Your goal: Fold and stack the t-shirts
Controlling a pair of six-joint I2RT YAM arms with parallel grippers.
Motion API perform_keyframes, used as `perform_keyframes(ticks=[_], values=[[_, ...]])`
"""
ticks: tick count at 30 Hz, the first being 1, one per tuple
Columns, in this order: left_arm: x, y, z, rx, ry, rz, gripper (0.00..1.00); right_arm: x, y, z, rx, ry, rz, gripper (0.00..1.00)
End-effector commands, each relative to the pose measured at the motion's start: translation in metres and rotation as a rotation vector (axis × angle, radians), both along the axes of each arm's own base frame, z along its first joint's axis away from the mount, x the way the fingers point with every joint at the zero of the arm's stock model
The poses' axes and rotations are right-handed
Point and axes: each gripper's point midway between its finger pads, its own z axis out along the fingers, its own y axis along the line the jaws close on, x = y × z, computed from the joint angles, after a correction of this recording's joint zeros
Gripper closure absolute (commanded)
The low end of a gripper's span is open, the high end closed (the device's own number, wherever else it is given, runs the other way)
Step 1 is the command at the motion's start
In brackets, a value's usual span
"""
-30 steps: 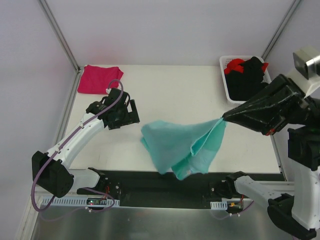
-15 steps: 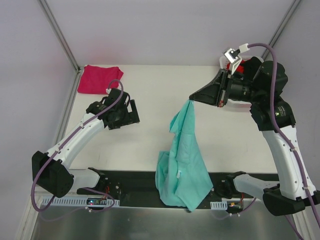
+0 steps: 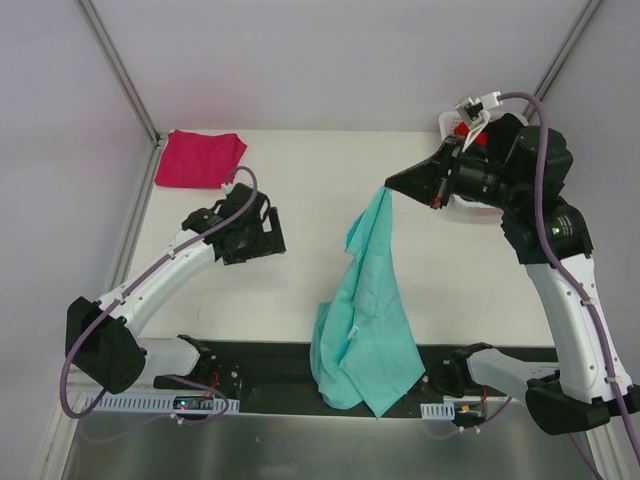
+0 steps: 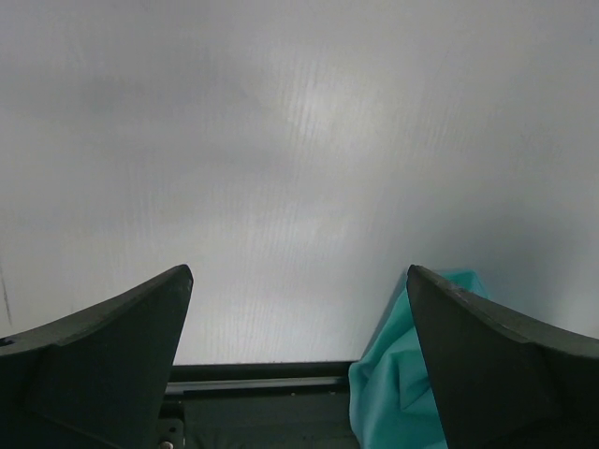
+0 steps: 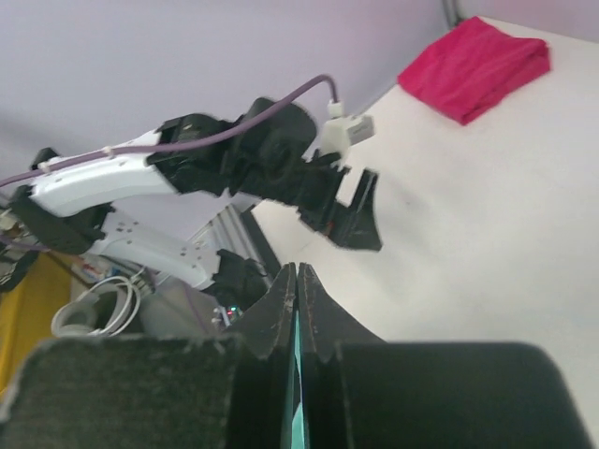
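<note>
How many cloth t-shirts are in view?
At least 4: teal cloth t-shirt hanging from the right gripper; folded magenta cloth t-shirt at the table's far-left corner; red and black ones in the white basket at the far right. More may be hidden.

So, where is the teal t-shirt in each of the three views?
Top external: teal t-shirt hangs at the centre from the right pincer.
Left wrist: shirt at bottom right.
Right wrist: thin teal sliver at bottom centre.
Shared landmark: the open left pincer.

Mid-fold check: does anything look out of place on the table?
Yes. The teal shirt dangles bunched from the shut right gripper. Its lower end appears to spill past the near edge of the table over the black strip between the arm bases. The left gripper is open, empty and apart from it.
</note>
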Motion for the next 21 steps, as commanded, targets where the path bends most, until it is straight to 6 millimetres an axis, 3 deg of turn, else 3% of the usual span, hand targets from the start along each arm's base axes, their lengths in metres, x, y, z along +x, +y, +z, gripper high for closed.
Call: perform_keyframes(ticks=[1,2,4,5,9,12,13,16,21], values=[[-0.021,-0.035,-0.007,0.002,0.008,-0.076,0.01,0.047,-0.011,-0.016,-0.065,-0.027,-0.131,0.99],[-0.035,-0.054,-0.007,-0.011,0.011,-0.112,0.01,0.058,-0.008,-0.022,-0.072,-0.004,-0.126,0.99],[-0.049,-0.063,-0.005,-0.017,0.005,-0.119,0.01,0.07,-0.008,-0.028,-0.082,0.016,-0.139,0.99],[-0.066,-0.076,-0.005,-0.035,0.011,-0.131,0.01,0.077,-0.01,-0.031,-0.097,0.009,-0.157,0.99],[-0.094,-0.081,0.003,-0.078,-0.028,-0.12,0.01,0.129,-0.031,-0.051,-0.138,0.058,-0.26,0.99],[-0.107,-0.085,0.013,-0.12,-0.039,-0.143,0.01,0.164,-0.041,-0.058,-0.158,0.06,-0.294,0.99],[-0.109,-0.085,0.017,-0.129,-0.041,-0.147,0.01,0.184,-0.041,-0.065,-0.167,0.078,-0.306,0.99],[-0.119,-0.092,0.024,-0.146,-0.037,-0.171,0.01,0.217,-0.036,-0.07,-0.167,0.072,-0.293,0.99],[-0.135,-0.112,0.028,-0.151,-0.027,-0.204,0.01,0.256,-0.035,-0.081,-0.176,0.086,-0.313,0.99]])
